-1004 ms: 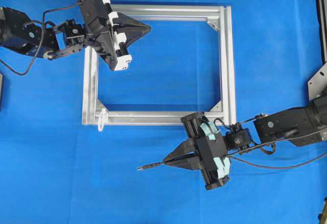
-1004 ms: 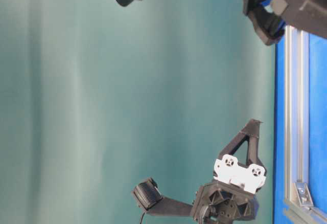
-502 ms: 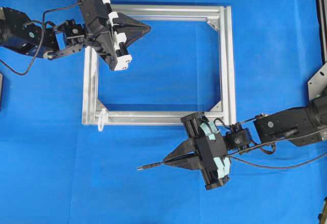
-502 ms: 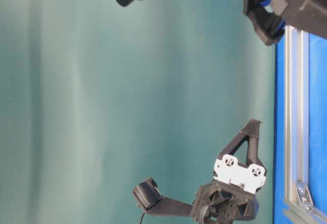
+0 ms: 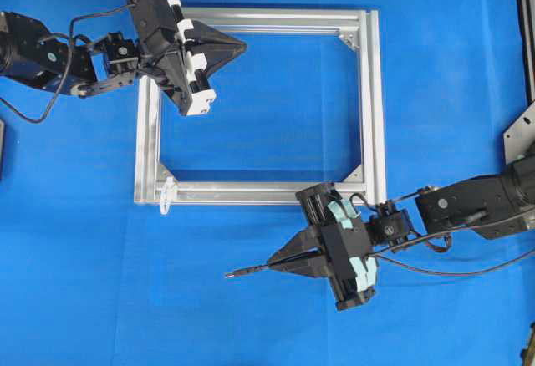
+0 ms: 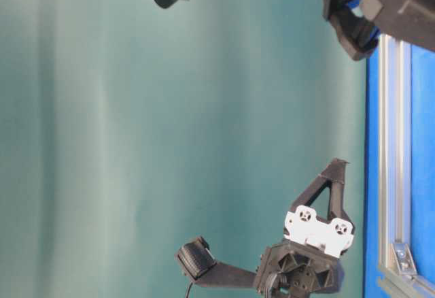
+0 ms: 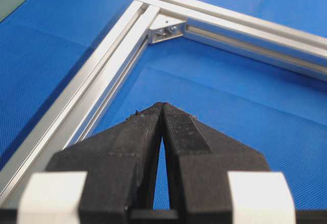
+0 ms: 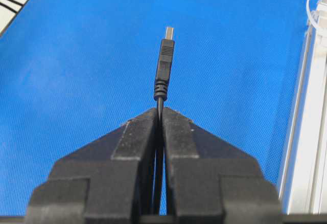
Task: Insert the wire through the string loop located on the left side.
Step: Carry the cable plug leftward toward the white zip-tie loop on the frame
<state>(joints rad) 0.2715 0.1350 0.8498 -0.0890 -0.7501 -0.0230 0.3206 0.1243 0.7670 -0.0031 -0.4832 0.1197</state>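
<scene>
Hovering my left gripper [image 5: 242, 46] over frame's [image 5: 368, 107] upper-left corner, jaws pressed together, empty. String loop [image 5: 167, 196] hangs off frame's lower-left corner. My right gripper [image 5: 272, 264] sits below frame's bottom rail, clamped on wire [image 5: 251, 271], plug pointing left, well apart from loop.

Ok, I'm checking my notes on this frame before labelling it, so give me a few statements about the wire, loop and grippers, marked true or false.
1. The right gripper is shut on the wire. True.
2. The plug is already through the loop. False: it lies apart from the loop, out over the blue cloth.
3. The left gripper holds the loop. False: it is shut on nothing, above the frame's top left corner.
4. The loop sits at the frame's lower left corner in the overhead view. True.
</scene>
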